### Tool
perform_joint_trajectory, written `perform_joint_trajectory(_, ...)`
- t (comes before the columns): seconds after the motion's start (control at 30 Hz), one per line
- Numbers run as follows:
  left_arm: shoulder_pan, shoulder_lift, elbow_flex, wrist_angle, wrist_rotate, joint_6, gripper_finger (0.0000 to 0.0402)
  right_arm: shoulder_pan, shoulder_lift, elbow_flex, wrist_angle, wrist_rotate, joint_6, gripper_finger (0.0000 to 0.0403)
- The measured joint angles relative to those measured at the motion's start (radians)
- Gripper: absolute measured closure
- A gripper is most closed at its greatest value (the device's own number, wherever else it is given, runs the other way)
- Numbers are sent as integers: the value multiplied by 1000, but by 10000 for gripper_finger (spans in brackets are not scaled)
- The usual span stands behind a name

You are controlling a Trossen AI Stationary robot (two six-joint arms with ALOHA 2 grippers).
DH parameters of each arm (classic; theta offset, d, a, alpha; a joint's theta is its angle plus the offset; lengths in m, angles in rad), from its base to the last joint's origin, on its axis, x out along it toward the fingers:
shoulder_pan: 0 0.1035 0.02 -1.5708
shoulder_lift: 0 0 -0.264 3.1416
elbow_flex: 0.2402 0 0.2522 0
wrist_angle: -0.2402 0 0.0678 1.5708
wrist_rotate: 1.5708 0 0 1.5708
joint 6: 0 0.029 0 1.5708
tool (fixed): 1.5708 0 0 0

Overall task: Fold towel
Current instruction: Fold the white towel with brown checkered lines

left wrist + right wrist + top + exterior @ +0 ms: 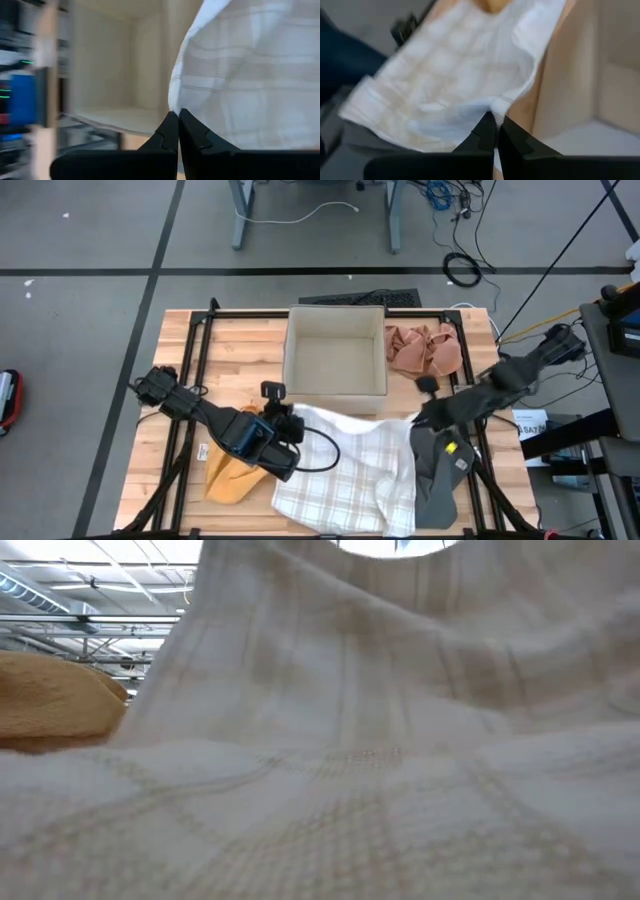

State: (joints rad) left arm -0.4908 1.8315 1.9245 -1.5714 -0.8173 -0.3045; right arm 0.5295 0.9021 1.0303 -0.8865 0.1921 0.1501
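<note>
At the table's near middle, the left gripper (290, 423) and right gripper (418, 420) each pinched a far corner of the checked towel (345, 470), grasping done, calling for an even lift forward

So the towel (350, 465) is held up off the tabletop (240, 345) just in front of the box (335, 352). Another cloth (228, 472) sits at its left, one (437, 470) at its right, and a crumpled one (424, 348) right of the box.
</note>
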Motion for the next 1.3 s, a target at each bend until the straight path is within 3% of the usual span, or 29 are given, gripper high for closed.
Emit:
perform_joint_trajectory(0.23, 26, -38, 9, -1, -303, 30, 401, 30, -132, 134, -16, 53, -27, 403)
perform_joint_trajectory(0.5, 37, -132, 67, 2, -403, 27, 401, 35, -153, 266, -85, 76, -90, 403)
perform_joint_trajectory(0.57, 35, -156, 86, 4, -343, 35, 401, 35, -153, 282, -83, 75, -93, 403)
perform_joint_trajectory(0.77, 32, -189, 94, 17, 12, 43, 401, 35, -129, 286, -196, 45, -14, 403)
perform_joint_trajectory(0.87, 32, -184, 94, 16, 116, 25, 401, 35, -90, 286, -275, 44, 47, 403)
perform_joint_trajectory(1.3, 63, -149, 70, 19, 248, 6, 401, 35, 102, 285, -435, 37, 147, 403)
